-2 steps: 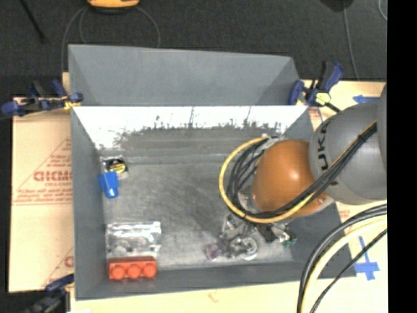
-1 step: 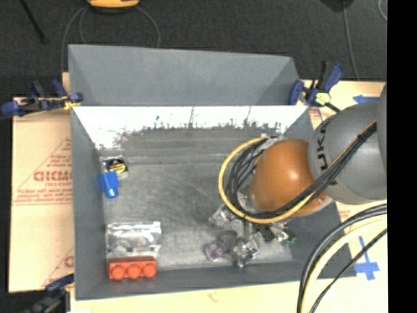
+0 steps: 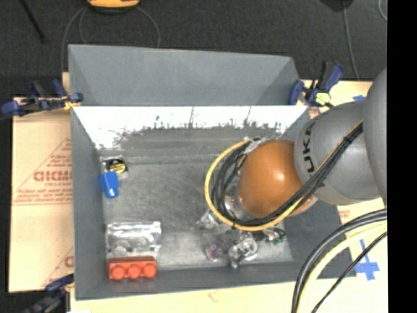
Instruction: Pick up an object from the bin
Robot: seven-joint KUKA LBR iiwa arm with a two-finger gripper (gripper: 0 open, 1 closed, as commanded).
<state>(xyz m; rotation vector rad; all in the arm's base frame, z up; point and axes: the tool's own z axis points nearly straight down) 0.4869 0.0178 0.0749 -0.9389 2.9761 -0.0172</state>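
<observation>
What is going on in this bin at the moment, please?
A robot arm reaches into the bin from the right. Its gripper is low over a small heap of clear bits near the front right. I cannot tell whether it holds anything yet. Away at the left lie a blue piece, a clear box and an orange block.

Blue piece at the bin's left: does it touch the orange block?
Apart. The camera view shows a clear plastic pack lying between the blue piece and the orange block.
</observation>
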